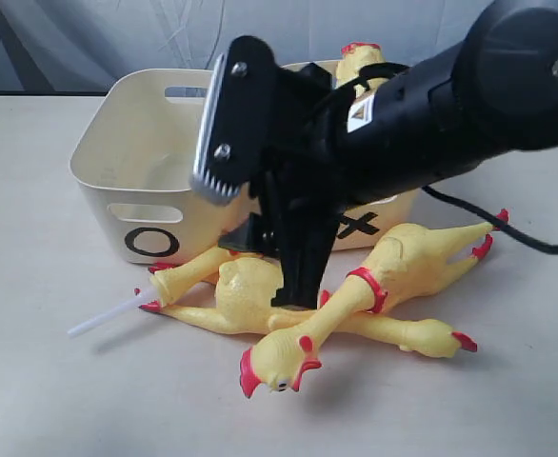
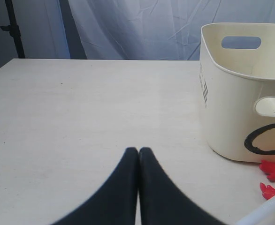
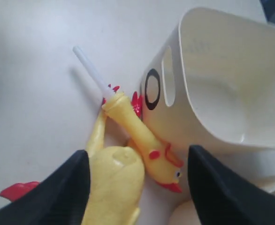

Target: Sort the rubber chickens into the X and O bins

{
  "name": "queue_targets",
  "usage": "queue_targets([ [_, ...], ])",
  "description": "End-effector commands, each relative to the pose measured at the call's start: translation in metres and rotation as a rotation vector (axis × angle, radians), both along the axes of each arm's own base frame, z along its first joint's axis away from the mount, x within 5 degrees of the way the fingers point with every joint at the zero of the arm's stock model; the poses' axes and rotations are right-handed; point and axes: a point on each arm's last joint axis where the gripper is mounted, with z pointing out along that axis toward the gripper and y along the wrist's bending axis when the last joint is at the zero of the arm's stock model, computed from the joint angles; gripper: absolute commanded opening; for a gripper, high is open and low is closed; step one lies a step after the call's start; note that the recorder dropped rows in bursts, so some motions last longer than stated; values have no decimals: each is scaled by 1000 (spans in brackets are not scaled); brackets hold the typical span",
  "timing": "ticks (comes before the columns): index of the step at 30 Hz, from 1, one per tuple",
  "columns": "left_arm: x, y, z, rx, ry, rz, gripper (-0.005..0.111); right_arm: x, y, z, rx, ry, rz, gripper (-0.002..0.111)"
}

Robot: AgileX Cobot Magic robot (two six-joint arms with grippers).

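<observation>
Bin (image 1: 103,186) marked O; second bin (image 1: 394,213), seemingly, X.

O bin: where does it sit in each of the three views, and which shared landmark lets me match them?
Exterior: the O bin is in the left half, behind the chickens.
Left wrist: the bin is at the right edge, cut off by the frame.
Right wrist: the bin fills the upper right.
Landmark: the white tube lies near the O in all three.

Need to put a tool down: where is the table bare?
Bare table lies left of the O bin, around the shut left gripper. Crowded: the chickens piled before it and the X bin, under the open right gripper.
</observation>
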Motion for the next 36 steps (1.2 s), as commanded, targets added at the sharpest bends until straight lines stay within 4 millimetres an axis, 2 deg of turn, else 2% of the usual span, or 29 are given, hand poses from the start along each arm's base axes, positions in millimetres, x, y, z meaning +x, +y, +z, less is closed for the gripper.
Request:
queue_targets([
  [1, 0, -1, 4, 0, -26, -11, 0, -10, 17, -7, -127, -216, 164, 58],
  [5, 0, -1, 4, 0, -26, -11, 0, -15, 40, -31, -215, -306, 279, 58],
  [11, 0, -1, 4, 0, -26, -11, 0, -5, 71, -58, -122, -402, 285, 58],
  [18, 0, -1, 4, 0, -26, -11, 0, 10, 97, -90, -136, -380, 286, 58],
  [21, 0, -1, 4, 0, -26, -11, 0, 18, 111, -97, -134, -371, 279, 58],
  [26, 0, -1, 4, 0, -26, -11, 0, 18, 129, -110, -161, -341, 305, 58],
  [30, 0, -1, 4, 0, -26, -11, 0, 10, 137, -133, -247, -274, 349, 58],
  [36, 0, -1, 4, 0, -26, -11, 0, 9, 138, -152, -299, -238, 366, 58],
])
